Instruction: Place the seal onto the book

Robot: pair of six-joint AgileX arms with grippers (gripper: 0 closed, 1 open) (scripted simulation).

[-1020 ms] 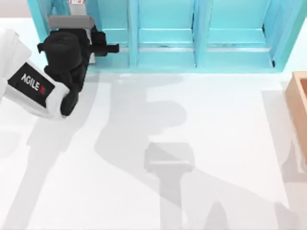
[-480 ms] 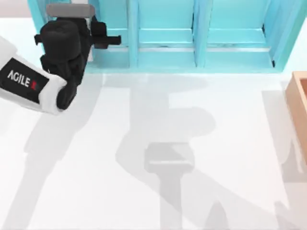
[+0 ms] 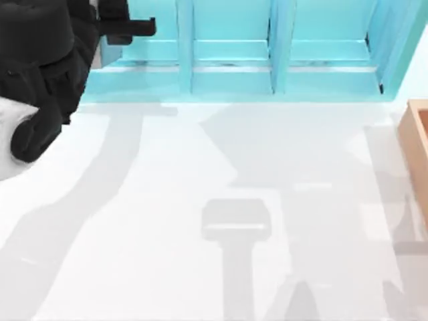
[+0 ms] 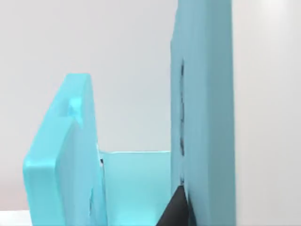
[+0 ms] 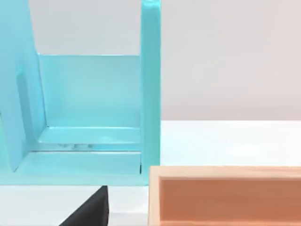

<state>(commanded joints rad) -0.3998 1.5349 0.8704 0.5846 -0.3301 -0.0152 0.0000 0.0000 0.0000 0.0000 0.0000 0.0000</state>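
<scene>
Seal's place untellable — left gripper (image 3: 114,27) at leftmost compartment of shelf (image 3: 231,73); jaws' state untellable.

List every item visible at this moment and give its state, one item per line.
Left arm: raised at the table's far left, against the shelf's leftmost compartment.
Light-blue shelf: upright along the far edge, visible compartments hold nothing.
Wooden box: at the table's right edge, open-topped.
Table: white, shadowed.

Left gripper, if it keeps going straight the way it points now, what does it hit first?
Probably the light-blue shelf. In the top view the left gripper sits at its leftmost compartment, and the left wrist view looks between two blue panels toward the compartment's back wall. Depth is unclear.
</scene>
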